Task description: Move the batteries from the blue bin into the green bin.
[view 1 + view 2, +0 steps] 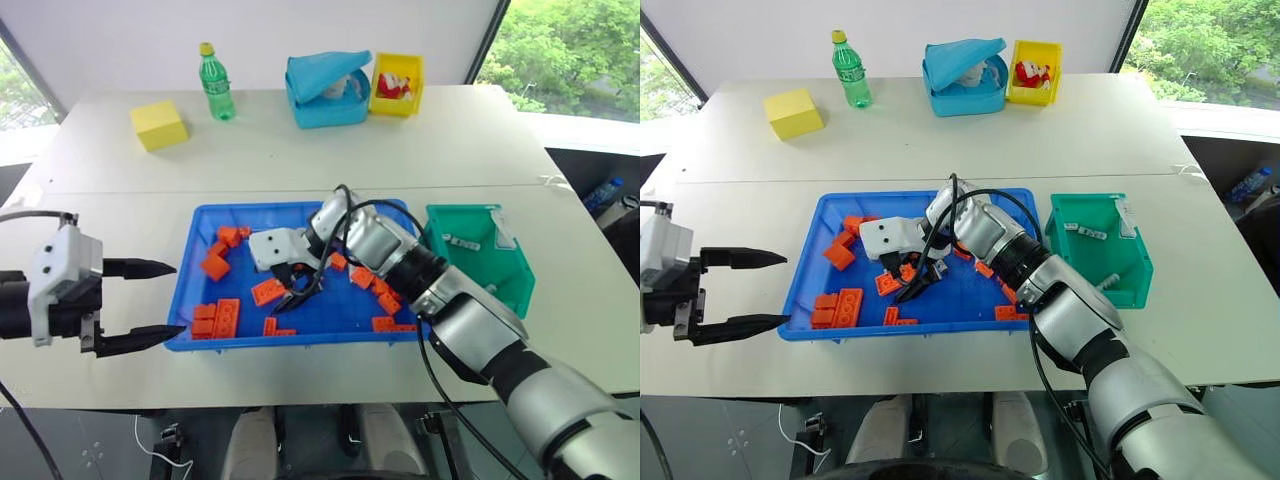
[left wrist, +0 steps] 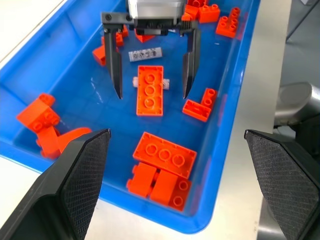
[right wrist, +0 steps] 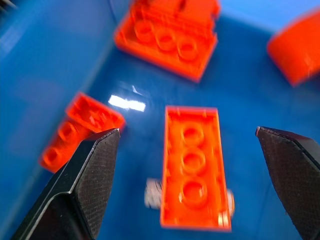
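I see the right hand (image 2: 151, 87) inside the blue bin (image 1: 240, 338), at the centre of the head-camera frame, fingers spread wide and holding nothing. In the left wrist view its two black fingers (image 2: 114, 65) straddle a flat orange brick (image 2: 150, 90). A silver-white battery (image 2: 166, 84) lies crosswise under that brick, its ends showing at either side. A second battery (image 2: 145, 54) lies just beyond, closer to the hand's body.

In the right wrist view the same brick sits at lower centre, midway between the finger pads, with the battery end showing at its lower left edge.

I see the left hand (image 1: 140, 305) at the left edge of the head-camera frame, outside the bin's left wall and over the bench (image 1: 420, 150). Its fingers stand wide apart and empty.

The green bin (image 1: 520, 270) stands at centre right, just beside the blue bin's right wall. Batteries (image 1: 1086, 232) lie on its floor.

Orange bricks (image 1: 216, 318) are scattered over the blue bin floor. Along the top of the frame stand a yellow block (image 1: 158, 125), a green bottle (image 1: 215, 84), a light-blue box (image 1: 325, 92) and a yellow bin (image 1: 398, 85).
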